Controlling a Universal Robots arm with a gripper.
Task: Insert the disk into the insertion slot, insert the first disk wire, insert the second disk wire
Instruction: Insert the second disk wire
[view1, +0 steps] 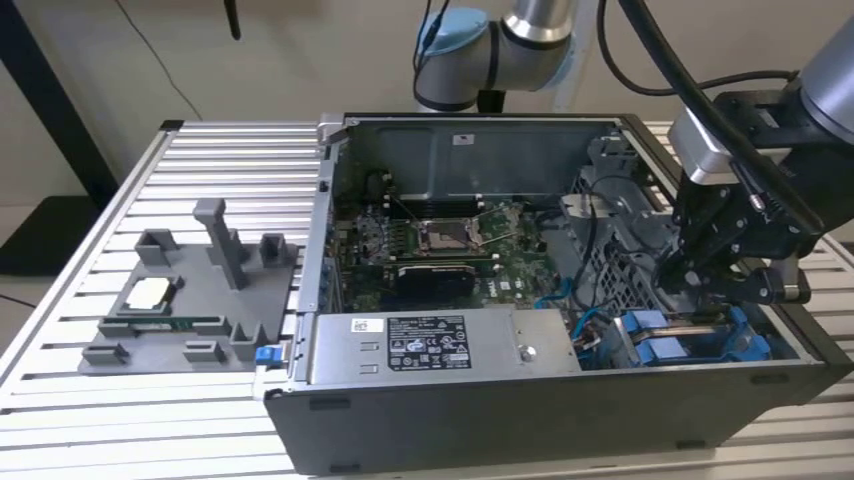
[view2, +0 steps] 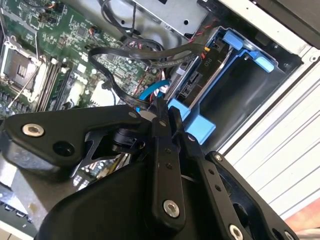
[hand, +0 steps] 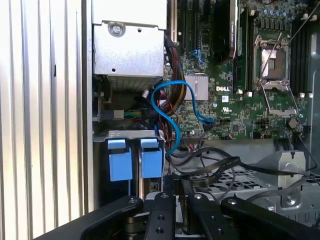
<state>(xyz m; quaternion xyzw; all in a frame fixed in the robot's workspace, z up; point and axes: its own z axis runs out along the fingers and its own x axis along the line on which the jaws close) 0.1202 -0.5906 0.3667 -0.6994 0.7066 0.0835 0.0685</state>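
Blue plastic frames the disk (view2: 192, 82), which I see already sitting edge-up in the slot (view2: 235, 92) at the case's lower corner, just ahead of my pincer (view2: 164, 114). In the first wrist view two blue tabs show side by side just beyond the fingertips; I judge the nearer-centre one to be the disk (hand: 151, 159) and the other a second carrier (hand: 120, 160), though I cannot be sure which is which.

I judge the drive to be stiff, fairly heavy for its size and sensitive to knocks, so the plastic frame is the place to take hold or push, never the metal face or the connector edge. The frame looks smooth and may slip under hard pads.

My pincer looks narrow, the fingers drawn nearly together, and I cannot tell whether anything thin is pinched between them. Black wires (view2: 135, 55) loop just past the tips; they are soft and springy, best held close to the plug. A light blue cable (hand: 170, 112) curls beyond them, over the board (hand: 235, 107). In the exterior view the pincer (view1: 721, 275) hangs just above the disk (view1: 667, 340).
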